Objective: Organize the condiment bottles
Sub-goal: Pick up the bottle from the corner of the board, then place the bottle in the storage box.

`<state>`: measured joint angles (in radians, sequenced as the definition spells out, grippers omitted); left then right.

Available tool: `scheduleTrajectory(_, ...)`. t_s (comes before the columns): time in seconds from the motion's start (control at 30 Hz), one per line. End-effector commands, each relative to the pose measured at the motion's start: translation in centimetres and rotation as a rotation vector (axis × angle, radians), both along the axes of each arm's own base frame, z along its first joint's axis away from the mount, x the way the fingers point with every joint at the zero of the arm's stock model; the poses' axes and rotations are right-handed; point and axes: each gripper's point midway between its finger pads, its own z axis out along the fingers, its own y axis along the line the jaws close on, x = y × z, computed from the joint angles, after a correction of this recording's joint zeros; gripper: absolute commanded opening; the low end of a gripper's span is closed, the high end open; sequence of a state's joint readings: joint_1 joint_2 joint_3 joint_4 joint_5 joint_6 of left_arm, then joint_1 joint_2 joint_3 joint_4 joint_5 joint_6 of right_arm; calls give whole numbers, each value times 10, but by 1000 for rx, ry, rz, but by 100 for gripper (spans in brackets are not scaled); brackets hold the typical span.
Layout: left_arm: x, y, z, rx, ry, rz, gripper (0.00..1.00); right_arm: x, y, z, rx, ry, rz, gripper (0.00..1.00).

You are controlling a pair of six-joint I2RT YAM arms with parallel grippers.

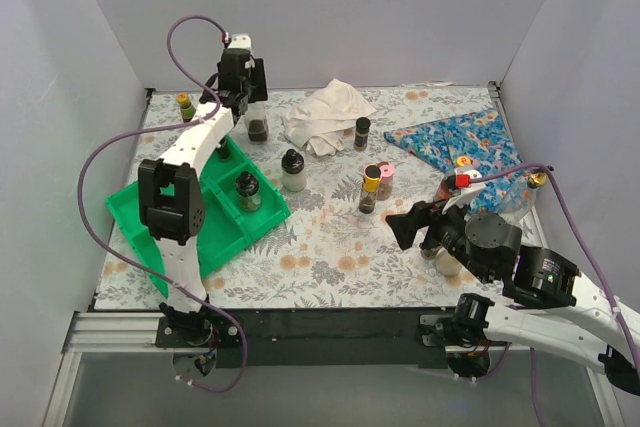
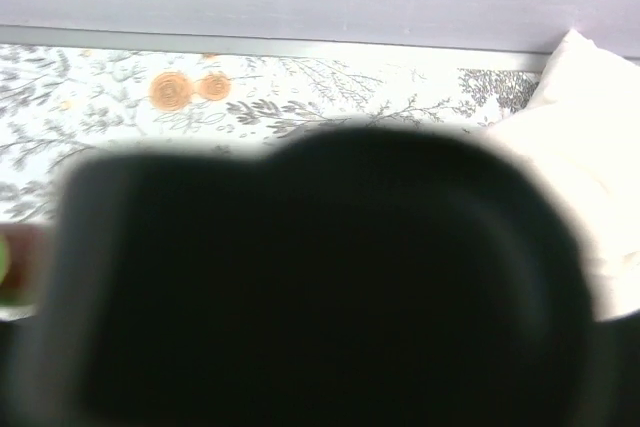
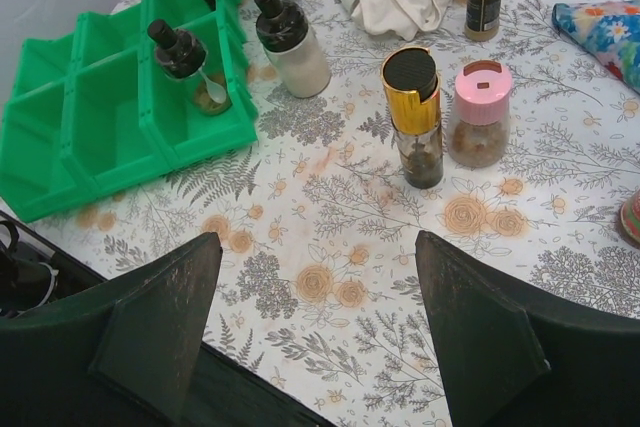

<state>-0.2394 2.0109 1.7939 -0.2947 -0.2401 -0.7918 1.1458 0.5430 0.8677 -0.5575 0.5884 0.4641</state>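
Observation:
My left gripper (image 1: 244,85) is at the back of the table, just beyond the green tray (image 1: 135,212). It looks shut on the top of a clear bottle with dark contents (image 1: 258,125). In the left wrist view a blurred black cap (image 2: 320,277) hides the jaws. My right gripper (image 1: 405,225) is open and empty, high over the right of the table (image 3: 315,247). Ahead of it stand a gold-capped bottle (image 3: 415,117) and a pink-capped jar (image 3: 480,127). A cream bottle (image 3: 290,42) stands beside the tray (image 3: 110,117). A dark bottle (image 3: 185,62) stands in a tray compartment.
A white cloth (image 1: 325,115) lies at the back centre with a black-capped bottle (image 1: 362,133) next to it. A blue floral cloth (image 1: 465,142) lies at the right. A red-capped bottle (image 1: 455,185) and others cluster by the right arm. A yellow-capped bottle (image 1: 185,105) stands back left.

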Motion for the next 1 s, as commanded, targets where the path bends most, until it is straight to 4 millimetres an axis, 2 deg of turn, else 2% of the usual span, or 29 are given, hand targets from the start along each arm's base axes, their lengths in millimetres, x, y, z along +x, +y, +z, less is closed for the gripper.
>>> scheduleTrajectory(0.0, -35, 29, 154, -76, -280, 133, 0, -2, -1, 27, 77, -23, 0, 87)
scheduleTrajectory(0.03, -48, 40, 169, -69, -299, 182, 0, -3, -2, 27, 76, -18, 3, 87)
scheduleTrajectory(0.07, -55, 48, 168, -54, -292, 213, 0, -4, -2, 28, 77, -14, 4, 87)
scheduleTrajectory(0.13, -72, 66, 177, -32, -309, 298, 0, -8, -3, 33, 95, 0, 16, 87)
scheduleTrajectory(0.17, -89, 84, 184, -3, -326, 376, 0, -9, -4, 35, 107, 3, 19, 87)
scheduleTrajectory(0.23, -106, 98, 192, 40, -346, 423, 0, -12, -5, 37, 133, 14, 25, 87)
scheduleTrajectory(0.27, -122, 114, 202, 73, -361, 491, 0, -13, -6, 35, 135, 19, 23, 87)
scheduleTrajectory(0.33, -138, 131, 204, 110, -345, 566, 0, -15, -8, 36, 151, 22, 24, 87)
scheduleTrajectory(0.43, -166, 162, 200, 153, -298, 684, 0, -16, -11, 34, 150, 25, 22, 87)
scheduleTrajectory(0.53, -194, 203, 195, 158, -275, 817, 0, -17, -15, 33, 148, 32, 15, 87)
scheduleTrajectory(0.57, -204, 224, 195, 158, -275, 881, 0, -17, -15, 33, 147, 36, 16, 87)
scheduleTrajectory(0.63, -220, 240, 194, 119, -287, 948, 0, -19, -14, 32, 146, 47, 24, 87)
scheduleTrajectory(0.67, -235, 270, 191, 112, -279, 1039, 0, -20, -15, 31, 146, 50, 25, 87)
scheduleTrajectory(0.77, -256, 303, 170, 69, -252, 1177, 0, -22, -13, 32, 151, 62, 38, 87)
scheduleTrajectory(0.9, -275, 315, 156, 57, -283, 1270, 0, -25, -11, 35, 149, 71, 54, 87)
scheduleTrajectory(0.97, -281, 321, 157, 36, -337, 1304, 0, -26, -10, 35, 144, 75, 59, 87)
